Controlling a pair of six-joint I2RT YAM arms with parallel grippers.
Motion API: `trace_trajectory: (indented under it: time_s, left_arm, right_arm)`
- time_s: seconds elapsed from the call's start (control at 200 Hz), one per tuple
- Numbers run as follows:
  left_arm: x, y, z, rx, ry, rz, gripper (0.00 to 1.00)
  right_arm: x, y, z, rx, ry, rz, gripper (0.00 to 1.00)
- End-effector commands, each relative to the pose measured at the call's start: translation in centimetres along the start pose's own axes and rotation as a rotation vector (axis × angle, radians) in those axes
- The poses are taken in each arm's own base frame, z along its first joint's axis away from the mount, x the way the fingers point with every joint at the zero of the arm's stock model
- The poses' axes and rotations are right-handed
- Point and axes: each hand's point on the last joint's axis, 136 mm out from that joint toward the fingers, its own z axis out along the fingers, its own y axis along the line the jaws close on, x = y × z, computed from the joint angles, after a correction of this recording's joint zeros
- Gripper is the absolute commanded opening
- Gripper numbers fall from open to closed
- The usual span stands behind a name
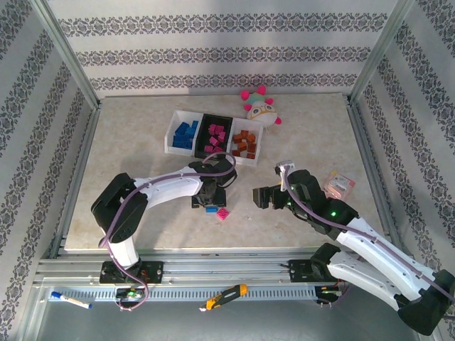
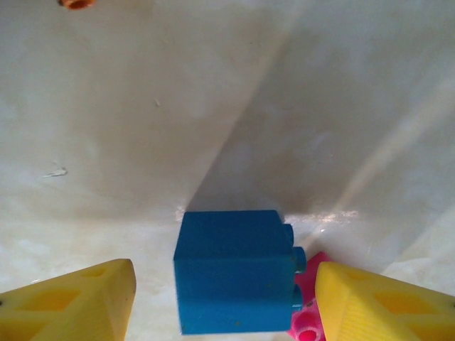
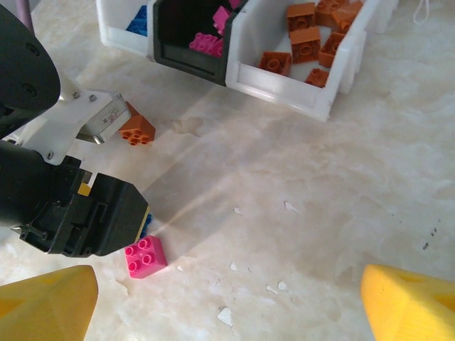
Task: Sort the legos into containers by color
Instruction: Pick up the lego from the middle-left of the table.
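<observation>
A blue lego (image 2: 234, 273) lies on its side on the table between the yellow fingers (image 2: 78, 298) of my left gripper (image 2: 224, 291). The jaws stand open around it, with a gap on the left side. A pink lego (image 2: 309, 316) sits against the blue one's studs by the right finger. From above, my left gripper (image 1: 211, 199) is over the blue lego (image 1: 211, 209) and the pink lego (image 1: 223, 213). My right gripper (image 1: 266, 197) is open over bare table, with the pink lego (image 3: 146, 256) to its left. An orange lego (image 3: 137, 130) lies loose. The containers (image 1: 168, 142) hold sorted blue, pink and orange legos.
A plush toy (image 1: 259, 105) with pink spikes sits behind the containers. A small pink and white packet (image 1: 339, 186) lies at the right, near my right arm. Patterned walls close the table on three sides.
</observation>
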Motion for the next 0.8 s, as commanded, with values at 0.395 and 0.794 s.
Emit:
trace_trajectory:
  time_s: [0.395, 0.794]
  left_arm:
    - [0.5, -0.3, 0.4, 0.010, 0.008, -0.008, 0.34]
    - [-5.1, -0.4, -7.5, 0.091, -0.173, -0.027, 0.33]
  right_arm:
    - [-0.8, 0.4, -0.1, 0.010, -0.003, -0.009, 0.95]
    - [-2.2, 1.6, 0.1, -0.034, -0.030, 0.006, 0.95]
